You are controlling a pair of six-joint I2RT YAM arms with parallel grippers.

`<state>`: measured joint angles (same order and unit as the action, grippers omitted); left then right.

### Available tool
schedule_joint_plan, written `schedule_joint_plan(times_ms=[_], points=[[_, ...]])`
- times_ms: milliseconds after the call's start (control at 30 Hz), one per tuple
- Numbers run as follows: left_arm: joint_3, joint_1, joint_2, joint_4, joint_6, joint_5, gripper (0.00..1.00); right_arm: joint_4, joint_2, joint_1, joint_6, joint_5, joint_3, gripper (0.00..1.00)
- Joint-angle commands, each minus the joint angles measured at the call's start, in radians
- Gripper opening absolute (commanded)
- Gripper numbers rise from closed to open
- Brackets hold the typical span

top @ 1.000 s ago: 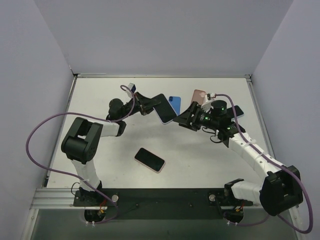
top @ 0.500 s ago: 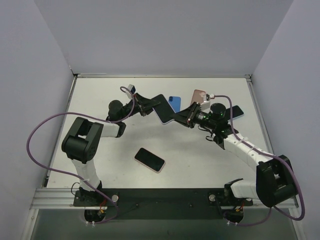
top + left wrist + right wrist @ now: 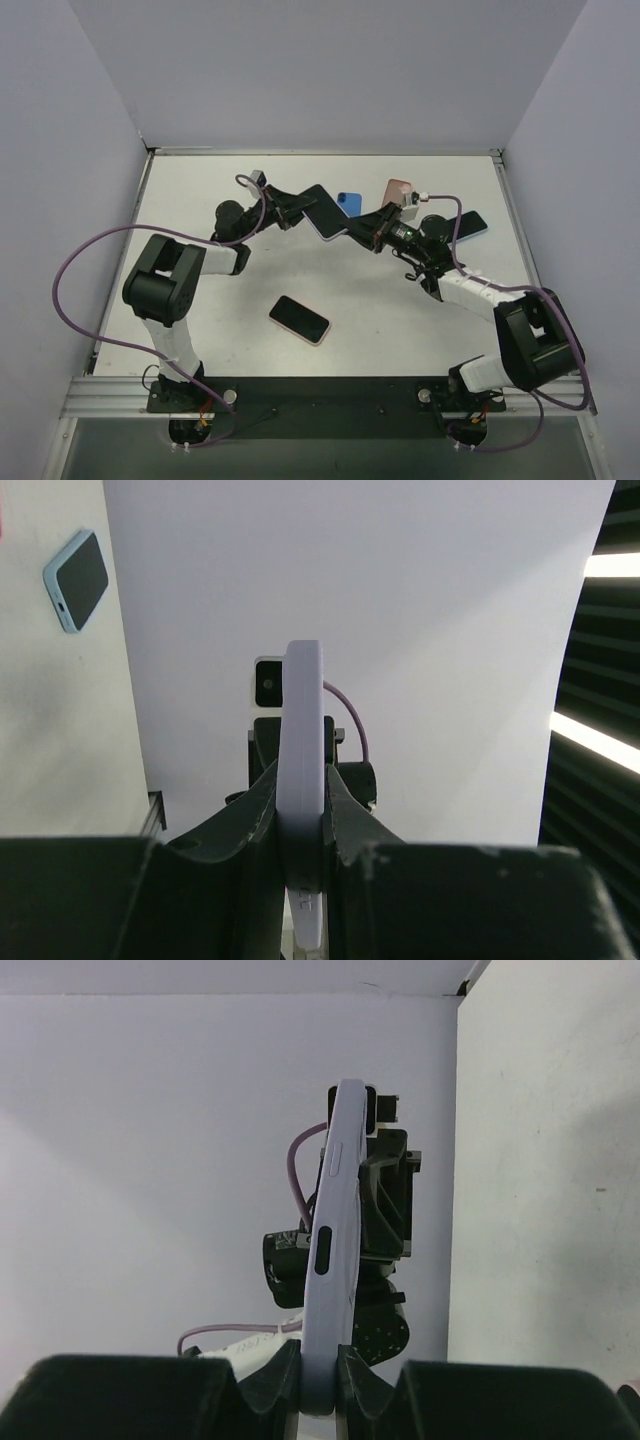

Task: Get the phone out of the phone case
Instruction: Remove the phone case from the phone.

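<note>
The phone [image 3: 322, 208], dark face up, sits in its lavender phone case [image 3: 336, 233] and is held tilted above the back middle of the table. My left gripper [image 3: 300, 209] is shut on its left end. The right gripper [image 3: 354, 233] is shut on its lower right edge. In the left wrist view the phone case [image 3: 303, 695] shows edge-on, rising out of the left gripper [image 3: 303, 780], whose jaws press both faces. In the right wrist view the phone case [image 3: 337, 1210], with its side buttons, stands up out of the right gripper [image 3: 320, 1355], clamped at its lower end.
A dark phone in a pink case [image 3: 299, 319] lies at the table's front middle. Behind the held phone lie a blue case [image 3: 350, 203] and a pink case [image 3: 398, 188]. A light-blue cased phone [image 3: 471, 224] lies at right, also seen as a light-blue phone [image 3: 76, 580]. Walls enclose the table.
The right gripper has moved left to the held phone and shut on its lower right edge. The left gripper has kept its grip and barely shifted.
</note>
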<state>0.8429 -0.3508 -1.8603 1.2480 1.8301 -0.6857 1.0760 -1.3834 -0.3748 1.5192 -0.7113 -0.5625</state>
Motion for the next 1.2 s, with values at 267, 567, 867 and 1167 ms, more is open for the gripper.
schedule_joint_plan(times_ms=[267,567,867,1167], points=[[0.025,-0.002,0.09,0.421,-0.017,0.017,0.0,0.591,-0.223,0.02,0.444,0.24,-0.203,0.0],[0.097,-0.004,0.205,0.418,-0.086,0.061,0.0,0.591,-0.23,0.028,0.581,0.383,-0.249,0.0],[0.16,-0.01,0.279,0.416,-0.124,0.063,0.0,0.591,-0.313,0.014,0.696,0.546,-0.469,0.0],[0.189,-0.013,0.322,0.415,-0.152,0.074,0.0,0.593,-0.379,-0.041,0.742,0.631,-0.564,0.0]])
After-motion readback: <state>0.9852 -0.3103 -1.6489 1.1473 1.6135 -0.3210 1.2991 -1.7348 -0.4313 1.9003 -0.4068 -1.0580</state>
